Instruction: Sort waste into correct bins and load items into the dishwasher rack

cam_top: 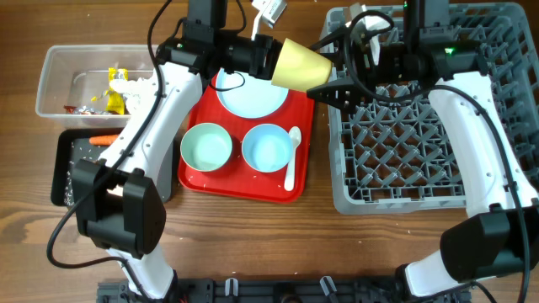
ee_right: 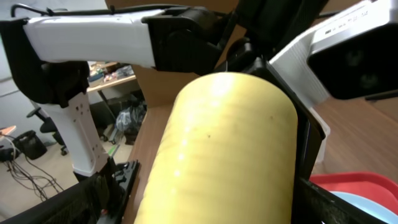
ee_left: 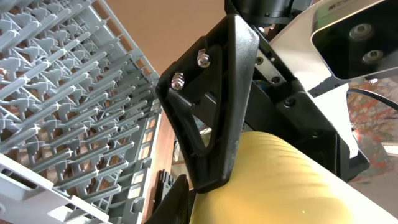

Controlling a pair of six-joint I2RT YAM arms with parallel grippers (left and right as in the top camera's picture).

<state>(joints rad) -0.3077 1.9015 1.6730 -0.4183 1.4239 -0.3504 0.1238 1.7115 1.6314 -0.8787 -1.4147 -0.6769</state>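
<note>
The small yellow cup [cam_top: 301, 66] [ee_left: 280, 180] [ee_right: 230, 143] hangs on its side in the air between the red tray and the dishwasher rack [cam_top: 421, 160]. My left gripper [cam_top: 271, 57] is shut on the cup's wide end. My right gripper [cam_top: 325, 66] [ee_right: 214, 205] stands open around the cup's narrower end, one finger above it and one [ee_left: 211, 112] below, with a gap showing on one side. The grey rack's pegs [ee_left: 74, 93] fill the left of the left wrist view.
On the red tray [cam_top: 195, 181] lie a light blue plate [cam_top: 248, 97], two bowls [cam_top: 206, 145] [cam_top: 268, 146] and a white spoon [cam_top: 292, 158]. At the left a clear tub [cam_top: 59, 80] holds wrappers [cam_top: 115, 94]. A carrot [cam_top: 103, 139] lies on the black tray [cam_top: 72, 164].
</note>
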